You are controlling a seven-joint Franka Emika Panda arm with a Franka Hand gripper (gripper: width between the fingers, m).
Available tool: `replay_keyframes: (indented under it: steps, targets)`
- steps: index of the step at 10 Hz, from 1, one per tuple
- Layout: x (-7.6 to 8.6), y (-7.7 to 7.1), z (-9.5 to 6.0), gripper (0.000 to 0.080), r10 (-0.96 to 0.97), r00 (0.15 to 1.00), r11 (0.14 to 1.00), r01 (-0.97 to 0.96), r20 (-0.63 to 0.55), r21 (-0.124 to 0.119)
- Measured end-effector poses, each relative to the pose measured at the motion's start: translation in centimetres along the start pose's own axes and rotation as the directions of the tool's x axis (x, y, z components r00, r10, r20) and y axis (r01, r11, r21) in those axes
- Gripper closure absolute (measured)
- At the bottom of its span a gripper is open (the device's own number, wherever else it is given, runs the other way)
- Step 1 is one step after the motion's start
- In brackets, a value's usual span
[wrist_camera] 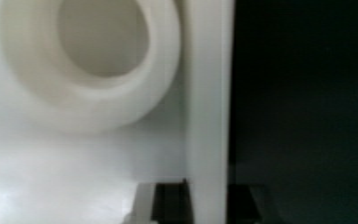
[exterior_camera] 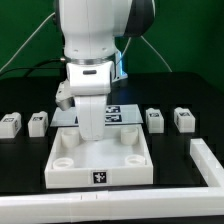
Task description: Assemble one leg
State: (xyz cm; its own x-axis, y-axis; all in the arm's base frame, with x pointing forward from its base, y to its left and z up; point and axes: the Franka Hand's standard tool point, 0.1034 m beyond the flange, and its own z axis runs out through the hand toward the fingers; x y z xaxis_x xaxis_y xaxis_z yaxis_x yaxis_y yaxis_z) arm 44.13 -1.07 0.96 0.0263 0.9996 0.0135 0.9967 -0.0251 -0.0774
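Several legs, small white stubby posts with marker tags, stand in a row on the black table: two at the exterior view's left (exterior_camera: 10,123) (exterior_camera: 38,122) and two at its right (exterior_camera: 155,119) (exterior_camera: 184,119). None is held. My gripper (exterior_camera: 92,133) is lowered onto the large white square panel (exterior_camera: 100,172), near its back edge. In the wrist view the gripper (wrist_camera: 210,205) straddles the panel's raised wall (wrist_camera: 208,100), a dark finger (wrist_camera: 172,204) on each side with the wall filling the gap. A round corner socket (wrist_camera: 69,50) lies beside it.
The marker board (exterior_camera: 122,112) lies behind the panel, partly hidden by the arm. A long white rail (exterior_camera: 208,162) runs along the exterior view's bottom. Cables hang behind the arm.
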Motion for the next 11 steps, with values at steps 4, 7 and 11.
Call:
replay_keyframes:
  steps: [4,7,11]
  targets:
    - [5.9,3.5,-0.5,0.0736,-0.057,0.997,0.998,0.056,-0.042,-0.033]
    - [7.3,5.3,-0.2,0.0735,0.013,0.999,1.000,-0.012,-0.041,0.024]
    - [7.2,5.3,-0.3,0.0732,0.019,1.000,0.999,-0.019,-0.015,0.029]
